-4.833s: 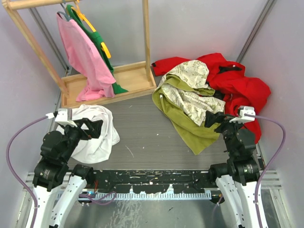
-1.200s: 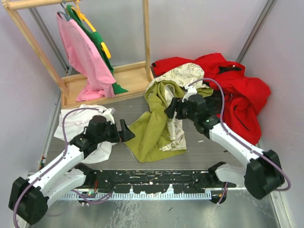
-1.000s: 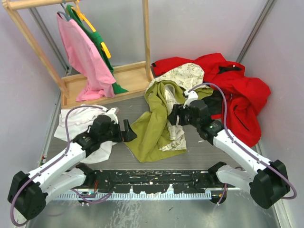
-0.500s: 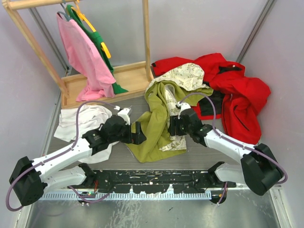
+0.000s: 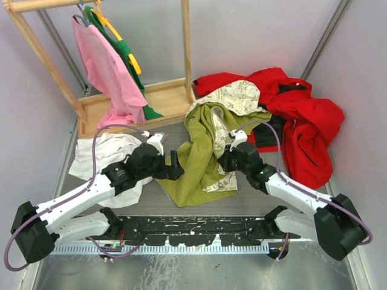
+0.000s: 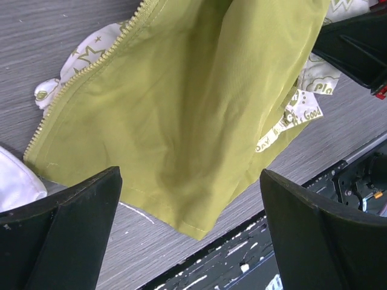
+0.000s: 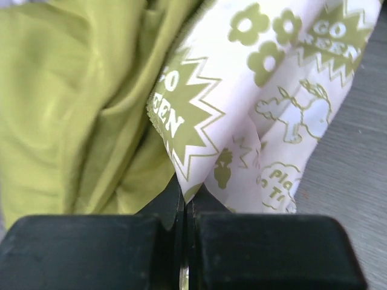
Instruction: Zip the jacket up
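Both my grippers were at the jacket (image 5: 199, 166), crumpled on the table (image 5: 175, 133). My left gripper (image 5: 174, 167) hung with jaws spread wide over the olive hem beside the zipper teeth (image 6: 91, 69), seemingly ready to take it. My right gripper (image 7: 186, 199) was clamped on the cream printed edge, probably to steady the front.

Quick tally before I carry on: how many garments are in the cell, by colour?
Olive-green and cream: 1, the jacket
Red: 1, the red jacket
White: 1, the white garment
Pink: 1, the pink garment
Dark green: 1, the green garment
Total: 5
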Tool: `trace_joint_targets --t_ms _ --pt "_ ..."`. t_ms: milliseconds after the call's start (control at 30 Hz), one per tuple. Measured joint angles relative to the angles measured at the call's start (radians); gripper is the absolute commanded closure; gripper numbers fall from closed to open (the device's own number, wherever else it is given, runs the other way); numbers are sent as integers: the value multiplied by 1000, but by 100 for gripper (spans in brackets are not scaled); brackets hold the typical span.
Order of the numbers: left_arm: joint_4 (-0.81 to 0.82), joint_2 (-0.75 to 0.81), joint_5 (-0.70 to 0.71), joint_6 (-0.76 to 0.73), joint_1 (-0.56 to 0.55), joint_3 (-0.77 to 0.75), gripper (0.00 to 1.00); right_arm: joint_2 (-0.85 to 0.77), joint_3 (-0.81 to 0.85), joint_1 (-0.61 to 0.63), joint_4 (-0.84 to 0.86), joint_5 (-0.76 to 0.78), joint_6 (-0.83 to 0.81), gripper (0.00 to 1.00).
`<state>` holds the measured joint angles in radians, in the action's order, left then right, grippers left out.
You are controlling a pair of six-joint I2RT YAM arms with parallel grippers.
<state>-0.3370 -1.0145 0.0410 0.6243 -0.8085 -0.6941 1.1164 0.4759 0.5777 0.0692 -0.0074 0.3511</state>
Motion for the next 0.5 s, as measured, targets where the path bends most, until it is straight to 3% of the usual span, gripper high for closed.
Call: trace_joint_targets --t_ms 233,500 --pt "-26 102 71 -10 -2 -3 2 -120 -64 -48 158 -135 32 99" --pt "13 180 85 -12 -2 11 2 -144 -123 -136 377 -335 98 99"
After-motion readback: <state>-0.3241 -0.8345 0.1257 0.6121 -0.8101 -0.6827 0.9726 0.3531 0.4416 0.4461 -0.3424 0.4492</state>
